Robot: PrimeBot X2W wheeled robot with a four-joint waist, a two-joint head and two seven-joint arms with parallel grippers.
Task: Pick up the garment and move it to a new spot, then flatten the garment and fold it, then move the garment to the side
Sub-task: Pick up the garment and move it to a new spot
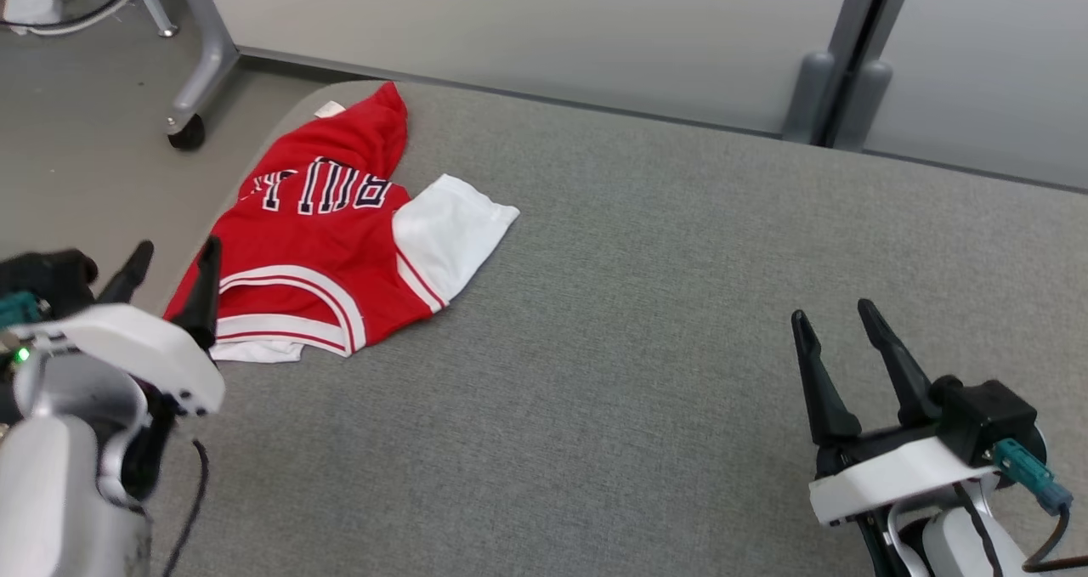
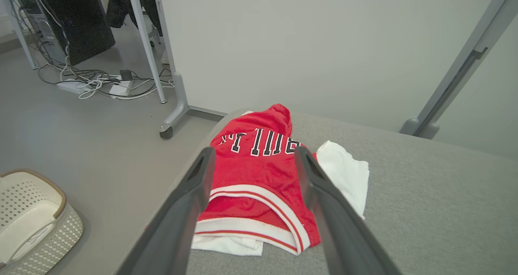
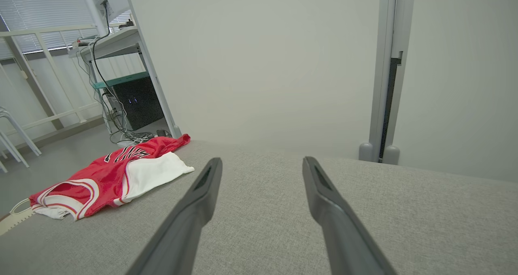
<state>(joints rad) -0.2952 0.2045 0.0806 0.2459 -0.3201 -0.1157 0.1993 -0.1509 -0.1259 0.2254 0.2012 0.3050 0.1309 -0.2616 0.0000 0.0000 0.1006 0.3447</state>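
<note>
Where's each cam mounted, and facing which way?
Head view: on the head, facing forward and down at the table; open left gripper lower left, open right gripper lower right.
Left wrist view: left wrist, facing along its fingers at the garment.
Right wrist view: right wrist, facing past its fingers across the table to the wall.
Shared: all three show the garment.

The left gripper (image 1: 174,258), lower left, has two long black pointy fingers (image 1: 204,292), a white cover (image 1: 144,347), a silver arm (image 1: 51,475), a tiny green light (image 1: 21,355) and a black cable (image 1: 191,509); the right gripper (image 1: 833,313), lower right, looks alike, with a blue-green plug (image 1: 1024,471).
</note>
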